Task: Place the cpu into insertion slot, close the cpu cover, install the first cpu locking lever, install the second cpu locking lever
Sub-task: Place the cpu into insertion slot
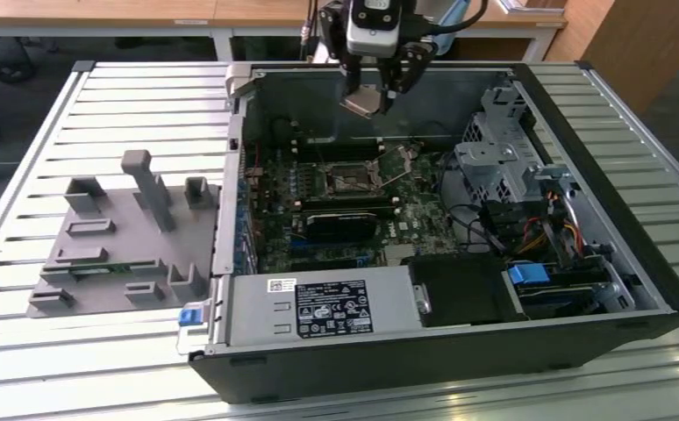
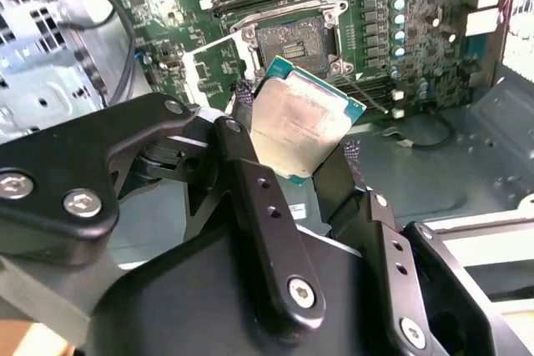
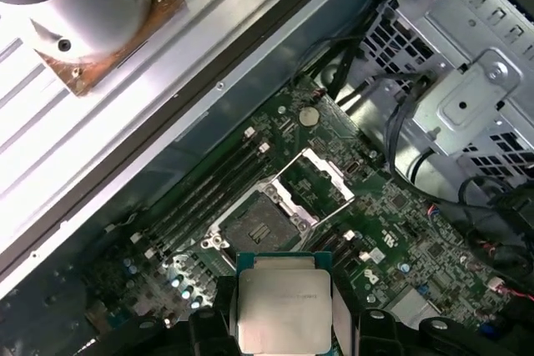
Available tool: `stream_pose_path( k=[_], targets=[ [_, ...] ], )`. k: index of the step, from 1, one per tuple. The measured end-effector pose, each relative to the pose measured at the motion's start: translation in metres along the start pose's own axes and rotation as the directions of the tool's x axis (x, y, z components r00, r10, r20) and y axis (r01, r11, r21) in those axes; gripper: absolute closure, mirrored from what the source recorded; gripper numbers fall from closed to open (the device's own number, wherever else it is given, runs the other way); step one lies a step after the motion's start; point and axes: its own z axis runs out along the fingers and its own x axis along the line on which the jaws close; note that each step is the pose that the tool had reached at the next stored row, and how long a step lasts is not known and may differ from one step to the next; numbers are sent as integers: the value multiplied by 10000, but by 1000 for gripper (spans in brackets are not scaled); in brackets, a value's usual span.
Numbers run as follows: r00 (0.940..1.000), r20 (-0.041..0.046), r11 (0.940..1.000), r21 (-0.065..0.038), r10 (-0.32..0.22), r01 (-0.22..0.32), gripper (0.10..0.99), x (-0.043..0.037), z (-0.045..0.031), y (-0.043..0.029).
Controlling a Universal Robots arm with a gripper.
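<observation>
While carrying the cpu, expect a light, stiff little plate: flat and square, with a dull metal top on a thin green base. Treat as fragile all the same, judging by its kind. Best taken by the side edges, never by the underside, and never squeezed hard. Gripped exactly so now: pinched in the gripper, with black fingers pressed against two opposite edges and the metal top left bare. Could slip or twist in so narrow a hold, going by the smooth edges.

Hangs in the air over the far end of the open computer case in the exterior view, well above the green circuit board and well apart from the insertion slot. Not yet seated, then. Shows as a bare dark square inside a silver rim, that slot, with the cpu cover swung open just beside it and board visible through the cut-out centre.

No long axis to speak of — square, with equal sides. Faces both wrist cameras with the metal top, and the board with the underside. Sits tilted in the exterior view, not level. Appears turned against the slot's edges in the first wrist view — probably not yet squared to it.
</observation>
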Motion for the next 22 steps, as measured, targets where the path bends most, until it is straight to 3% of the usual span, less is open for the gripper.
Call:
stream_pose_path(
  k=[5,10,17,22],
  targets=[
    [9966,79,9966,-6,820,-820,549,0,6,0],
    [9883,153,9884,-12,1521,-1521,549,0,12,-1],
    [9708,240,9711,-29,2387,-2387,549,0,18,-1],
    [9528,301,9532,-48,3022,-3022,549,0,23,-1]
  ],
)
